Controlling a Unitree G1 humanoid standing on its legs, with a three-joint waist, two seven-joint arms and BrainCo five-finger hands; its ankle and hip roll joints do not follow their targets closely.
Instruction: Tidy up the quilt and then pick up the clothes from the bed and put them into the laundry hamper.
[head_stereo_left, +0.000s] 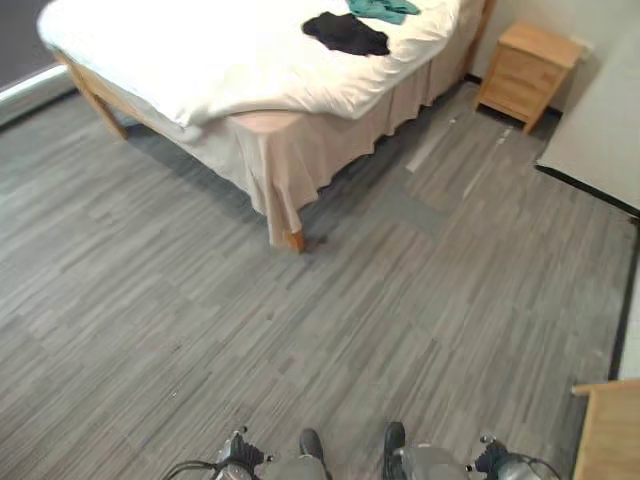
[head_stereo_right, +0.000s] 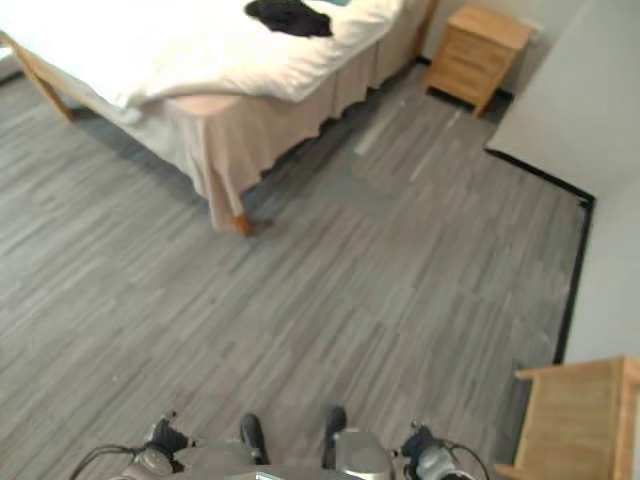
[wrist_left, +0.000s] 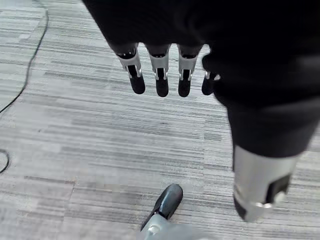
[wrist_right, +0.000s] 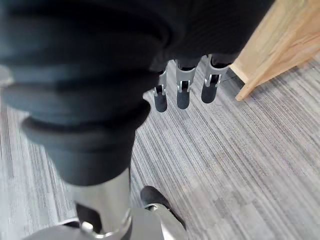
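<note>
Head eyes overlook bed (head_stereo_left: 250, 60) and floor (head_stereo_left: 300, 330); wrist cameras face floor.

Even bright light; quilt (head_stereo_left: 230, 60) glaring white; soft shadow under bed (head_stereo_left: 280, 160).

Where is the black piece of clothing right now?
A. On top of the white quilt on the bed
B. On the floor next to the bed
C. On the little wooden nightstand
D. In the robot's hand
A: the black garment lies on the white quilt, beside a green garment, while the left hand and right hand hang open over the floor holding nothing.
</note>
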